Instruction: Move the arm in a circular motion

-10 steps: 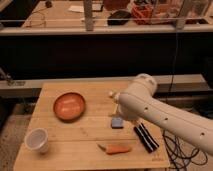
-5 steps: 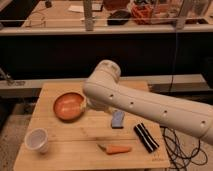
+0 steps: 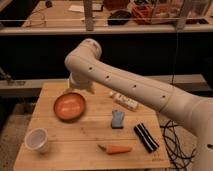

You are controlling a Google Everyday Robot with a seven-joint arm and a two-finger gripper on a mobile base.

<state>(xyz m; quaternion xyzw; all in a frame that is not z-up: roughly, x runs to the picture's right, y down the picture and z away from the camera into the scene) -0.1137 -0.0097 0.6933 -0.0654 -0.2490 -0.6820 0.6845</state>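
Overhead, the arm [image 3: 135,87] stretches in from the right edge of the table [image 3: 75,152], a thick cream-white tube with small dark dots along it. Its rounded elbow joint sits high above the back left part of the table. From there it bends down toward the gripper [image 3: 79,82], which hangs just behind the orange bowl [image 3: 69,106] near the back left corner. I cannot tell how the gripper is set, as the arm's own bulk hides most of it.

On the table lie a white cup [image 3: 37,139] at the front left corner, a carrot [image 3: 116,149] along the front edge, a blue sponge [image 3: 117,119] near the middle, a black striped bar [image 3: 145,137] toward the front right, and a small white packet [image 3: 125,102] under the arm.

The task is a circle traced in the air, with nothing to pick up. To do it well, I would judge the arm should hold a steady height above the bowl and the cup, keep the sweep smooth and even, and close the loop where it began. Dipping low over the left side looks like the main risk.
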